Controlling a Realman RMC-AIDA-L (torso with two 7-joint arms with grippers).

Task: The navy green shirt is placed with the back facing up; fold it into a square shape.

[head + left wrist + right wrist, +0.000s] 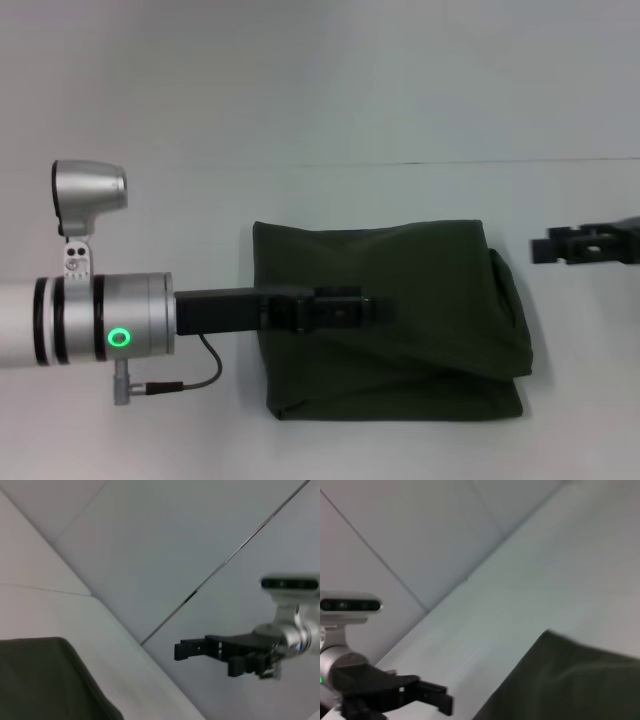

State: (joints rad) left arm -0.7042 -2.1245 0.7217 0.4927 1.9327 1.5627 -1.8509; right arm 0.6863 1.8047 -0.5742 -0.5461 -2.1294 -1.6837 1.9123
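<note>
— Where is the shirt [400, 320]?
— It lies folded on the table [400, 190]. The left gripper [385, 310] hangs over it.
— And the right gripper [540, 247]?
— Beside the shirt, apart. Both are open.

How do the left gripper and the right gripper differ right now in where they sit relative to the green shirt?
The left gripper reaches over the folded dark olive-green fabric shirt, near its middle; the right gripper sits off the shirt's right edge, over the bare white table. The left arm is largely in the head view; only the right gripper's tip shows. Both are black and point inward.
</note>
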